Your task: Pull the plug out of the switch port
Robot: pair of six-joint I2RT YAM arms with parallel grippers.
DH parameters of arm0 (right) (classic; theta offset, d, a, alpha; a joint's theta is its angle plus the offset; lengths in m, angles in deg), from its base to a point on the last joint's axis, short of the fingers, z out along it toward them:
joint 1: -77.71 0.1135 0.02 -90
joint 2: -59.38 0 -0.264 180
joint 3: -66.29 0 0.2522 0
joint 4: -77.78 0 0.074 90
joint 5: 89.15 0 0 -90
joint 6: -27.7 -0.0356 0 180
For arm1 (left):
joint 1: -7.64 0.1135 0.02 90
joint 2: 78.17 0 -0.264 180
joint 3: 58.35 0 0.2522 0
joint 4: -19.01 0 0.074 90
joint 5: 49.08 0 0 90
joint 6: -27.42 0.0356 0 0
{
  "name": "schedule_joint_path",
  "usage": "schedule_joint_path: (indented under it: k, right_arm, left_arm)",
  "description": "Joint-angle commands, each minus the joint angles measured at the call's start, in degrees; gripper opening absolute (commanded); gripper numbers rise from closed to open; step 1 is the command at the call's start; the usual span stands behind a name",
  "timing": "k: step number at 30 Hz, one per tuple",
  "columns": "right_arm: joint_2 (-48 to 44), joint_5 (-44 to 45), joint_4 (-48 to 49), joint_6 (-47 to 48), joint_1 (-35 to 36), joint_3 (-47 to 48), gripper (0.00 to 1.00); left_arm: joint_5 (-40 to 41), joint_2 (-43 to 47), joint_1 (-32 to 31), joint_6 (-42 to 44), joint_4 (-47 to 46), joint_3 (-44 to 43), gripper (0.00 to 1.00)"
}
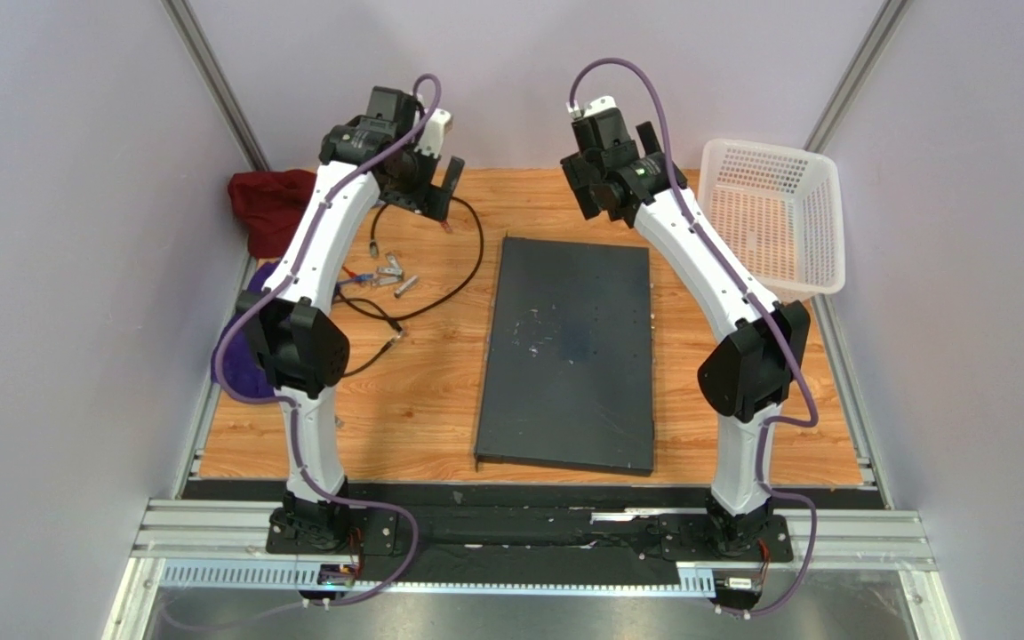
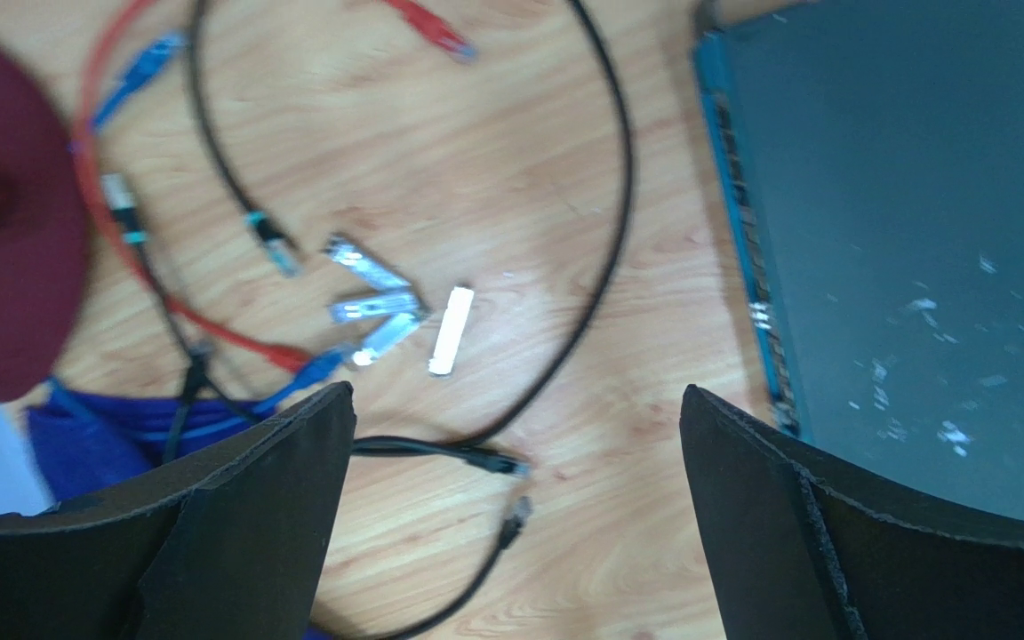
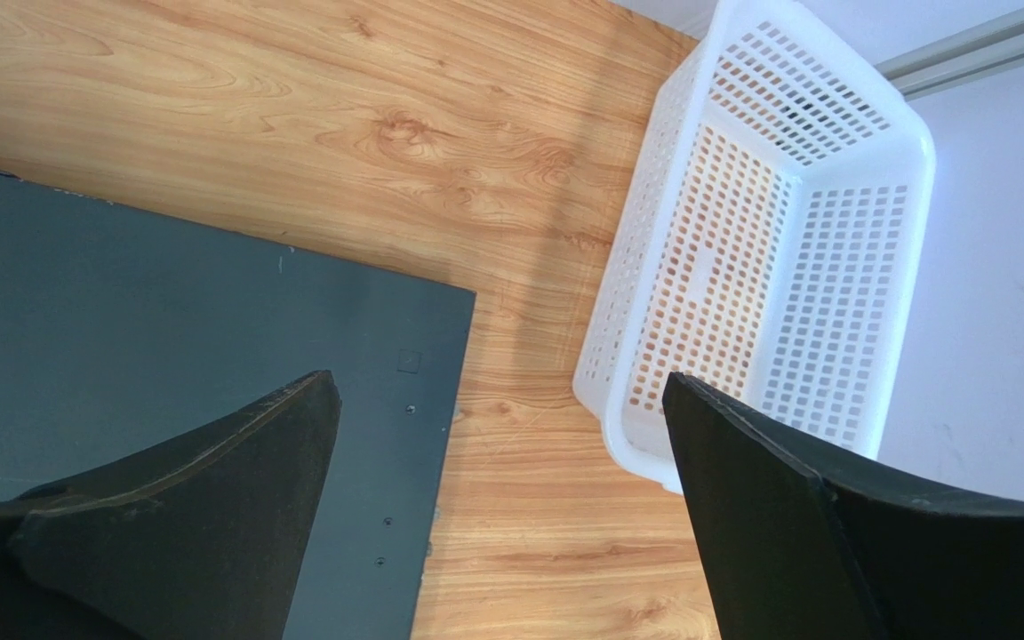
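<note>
The switch (image 1: 568, 354) is a big flat dark grey box with whitish specks, lying mid-table. Its port edge (image 2: 747, 254) runs along the left side in the left wrist view. I cannot make out a plug seated in the ports. A black cable (image 2: 615, 200) loops on the wood beside it, with two loose black plug ends (image 2: 515, 487) lying between my left fingers. My left gripper (image 2: 518, 434) is open and empty, high over the cables (image 1: 435, 187). My right gripper (image 3: 497, 400) is open and empty, above the switch's far right corner (image 1: 600, 190).
A white mesh basket (image 1: 774, 214) stands at the back right, also in the right wrist view (image 3: 771, 254). A dark red cloth (image 1: 270, 207) and a purple object (image 1: 240, 371) lie at the left. Red (image 2: 217, 331) and blue (image 2: 144, 67) cables and small metal pieces (image 2: 371, 300) lie left of the switch.
</note>
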State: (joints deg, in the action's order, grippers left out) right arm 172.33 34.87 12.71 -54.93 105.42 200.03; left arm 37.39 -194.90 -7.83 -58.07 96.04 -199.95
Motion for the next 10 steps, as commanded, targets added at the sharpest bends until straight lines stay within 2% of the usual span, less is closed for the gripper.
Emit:
schedule_joint_path:
  k: [1, 5, 6, 8, 10]
  right_arm:
    - [-2.82, 0.87, 2.18, 2.2, -2.21, 4.46, 1.0]
    - [-3.0, -0.35, 1.91, 0.98, -5.9, 8.94, 1.0]
    - [-2.91, -1.75, 1.83, 0.36, -7.21, 9.82, 1.0]
    - [-2.12, -2.99, 1.74, -1.83, -8.27, 12.02, 1.0]
    - [-1.15, -4.31, 1.48, -2.98, -8.81, 14.39, 1.0]
  left_arm:
    - [8.89, 5.01, 4.82, 0.59, -3.93, -6.02, 0.99]
    - [8.11, 6.16, 9.65, -1.87, -9.28, -11.99, 0.99]
    - [7.93, 6.68, 11.32, -2.75, -13.74, -11.74, 0.99]
    - [8.62, 9.23, 12.21, -4.25, -19.55, -8.68, 0.99]
    - [8.54, 12.13, 13.09, -6.09, -28.08, -0.78, 0.99]
